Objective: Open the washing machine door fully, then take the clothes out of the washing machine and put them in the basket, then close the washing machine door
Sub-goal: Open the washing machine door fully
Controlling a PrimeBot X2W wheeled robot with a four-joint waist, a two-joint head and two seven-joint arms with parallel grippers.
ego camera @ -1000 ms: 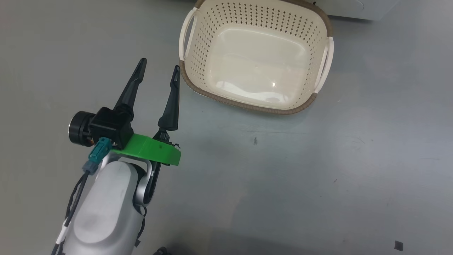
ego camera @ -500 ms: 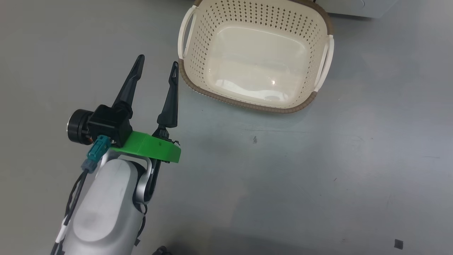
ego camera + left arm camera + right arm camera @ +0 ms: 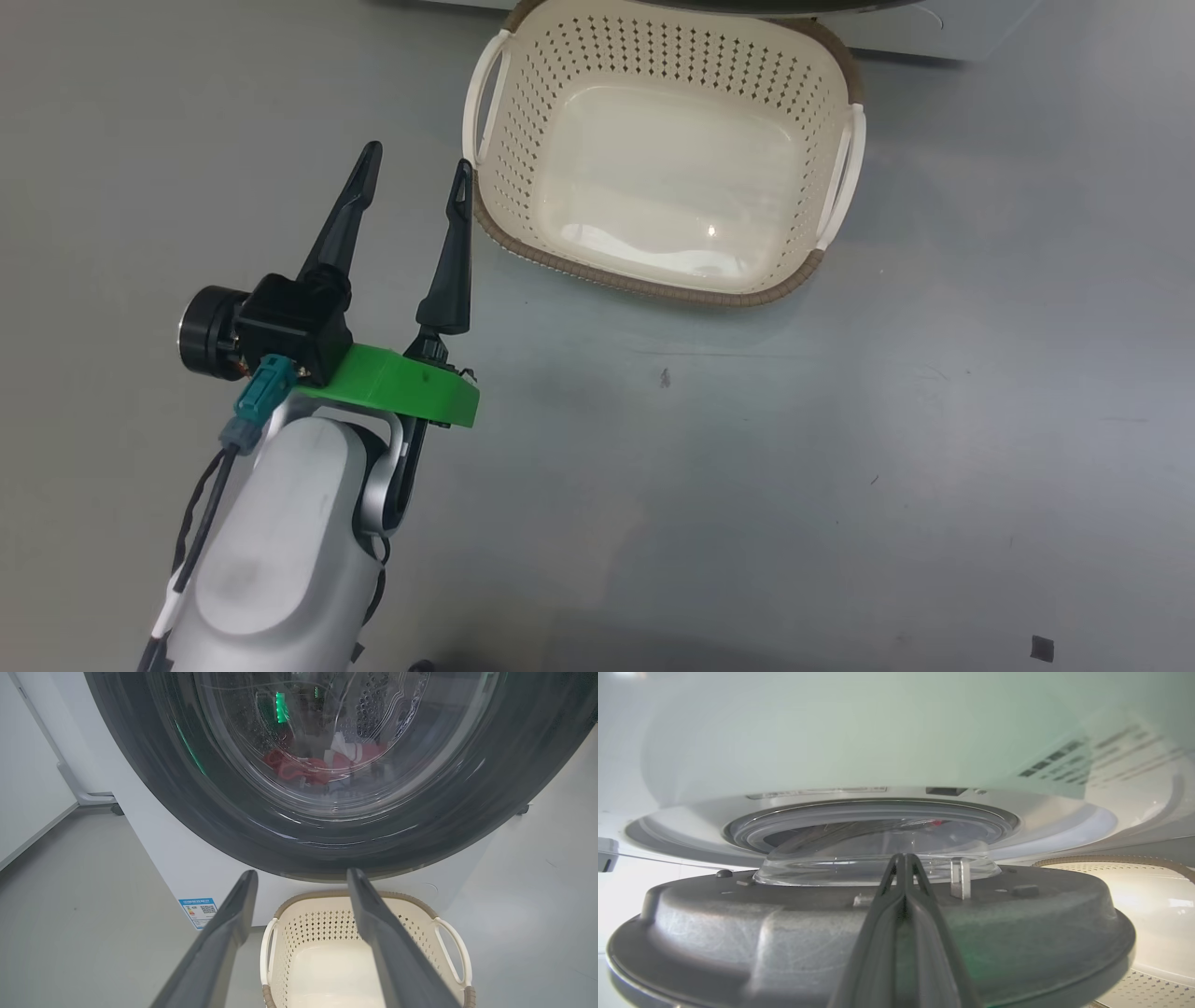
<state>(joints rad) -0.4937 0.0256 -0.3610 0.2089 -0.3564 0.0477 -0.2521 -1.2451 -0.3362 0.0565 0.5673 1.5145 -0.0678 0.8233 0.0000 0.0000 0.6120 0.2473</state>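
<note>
The basket (image 3: 672, 47) stands on open floor (image 3: 794, 467) below the door (image 3: 154, 788) edge; the clothes (image 3: 317, 770) lie behind the door glass. The left fingers (image 3: 455, 243) are spread wide and empty beside the basket rim. The right fingers (image 3: 887, 933) are pressed together, empty.

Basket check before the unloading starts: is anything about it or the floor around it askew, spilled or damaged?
Nothing stands out. The basket stands upright, empty and whole on the floor in front of the washing machine. Nothing is spilled; the floor carries only a few small dark specks.
</note>
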